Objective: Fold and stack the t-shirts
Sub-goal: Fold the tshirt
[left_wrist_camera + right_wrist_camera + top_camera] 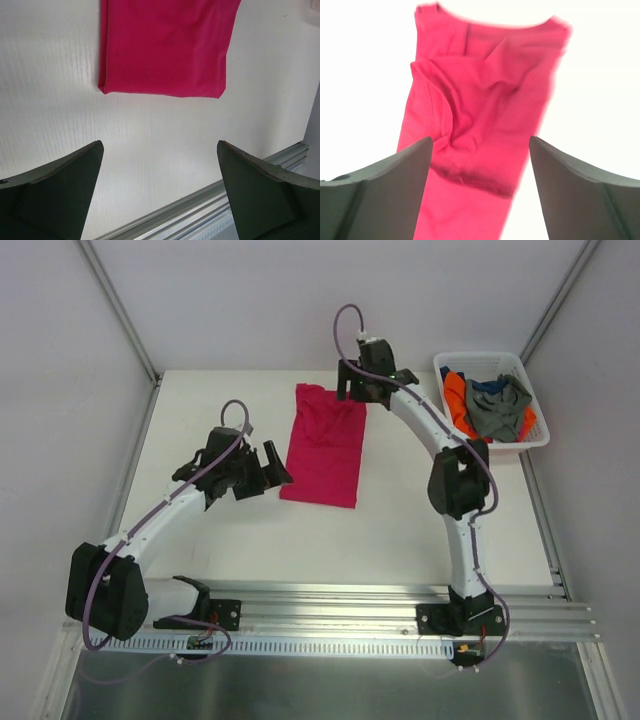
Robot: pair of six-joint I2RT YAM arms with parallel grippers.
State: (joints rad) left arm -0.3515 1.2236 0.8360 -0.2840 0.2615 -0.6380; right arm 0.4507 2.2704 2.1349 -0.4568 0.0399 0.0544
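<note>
Pink shirt [325,445] flat on counter [420,525], long axis near-to-far; right fingers [375,190] apart, empty, at far end; left fingers [50,195] wide apart, empty, closer to near hem

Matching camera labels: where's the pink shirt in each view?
Top external: pink shirt lies flat near the table's middle.
Left wrist: pink shirt at top centre, cut off by the upper edge.
Right wrist: pink shirt fills the centre, rumpled, running off the bottom.
Shared landmark: the white table under it in all three views.
</note>
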